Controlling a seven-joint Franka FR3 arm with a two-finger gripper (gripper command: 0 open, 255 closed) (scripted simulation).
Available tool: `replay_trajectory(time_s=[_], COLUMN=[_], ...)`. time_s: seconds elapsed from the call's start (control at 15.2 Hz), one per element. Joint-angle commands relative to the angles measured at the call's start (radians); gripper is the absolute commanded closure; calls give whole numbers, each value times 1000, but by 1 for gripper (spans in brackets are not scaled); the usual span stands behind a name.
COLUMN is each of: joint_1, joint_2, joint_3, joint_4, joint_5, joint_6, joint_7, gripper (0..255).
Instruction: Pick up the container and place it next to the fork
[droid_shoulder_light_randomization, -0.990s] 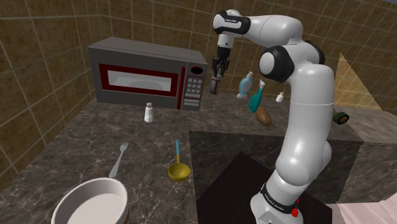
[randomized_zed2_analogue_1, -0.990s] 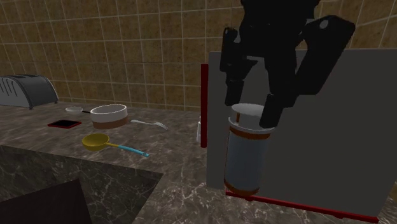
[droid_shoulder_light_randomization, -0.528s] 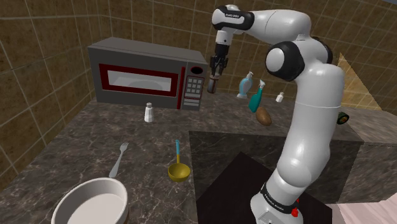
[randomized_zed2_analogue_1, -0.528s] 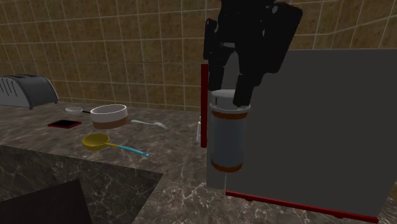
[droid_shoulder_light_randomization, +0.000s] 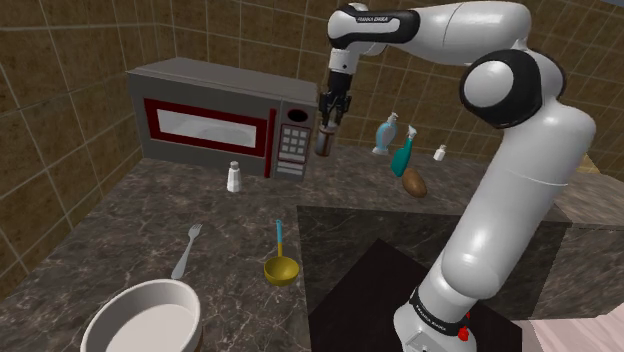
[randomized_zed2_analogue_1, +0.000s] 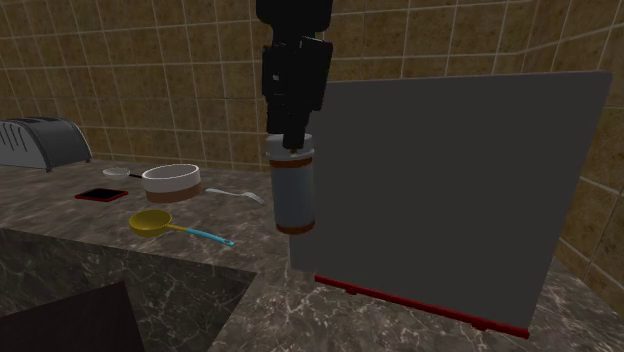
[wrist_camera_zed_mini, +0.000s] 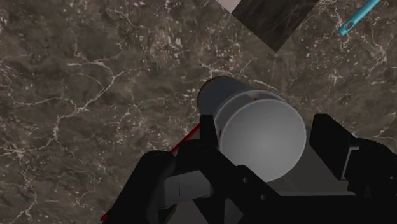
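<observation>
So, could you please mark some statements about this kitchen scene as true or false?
1. The fingers clasp the container above the counter. True.
2. The container stands beside the fork. False: it hangs near the microwave, far from the fork.
3. The ladle is yellow with a blue handle. True.
4. The fork lies inside the pot. False: it lies on the counter beside the pot.

The end effector (droid_shoulder_light_randomization: 327, 124) holds the container (droid_shoulder_light_randomization: 322, 144) aloft near the microwave (droid_shoulder_light_randomization: 210, 120).
</observation>
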Motion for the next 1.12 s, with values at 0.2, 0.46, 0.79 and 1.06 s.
replay_trajectory(time_s=[0.2,0.46,0.79,1.06], joint_1=[67,112,166,208], joint_2=[-84,-143,-195,-218], joint_3=[61,112,179,235], joint_4=[-95,-165,-224,-251], joint_5=[-5,-4,8,23], joint_6=[22,42,62,76], joint_7=[121,217,336,430], gripper=[255,255,255,255])
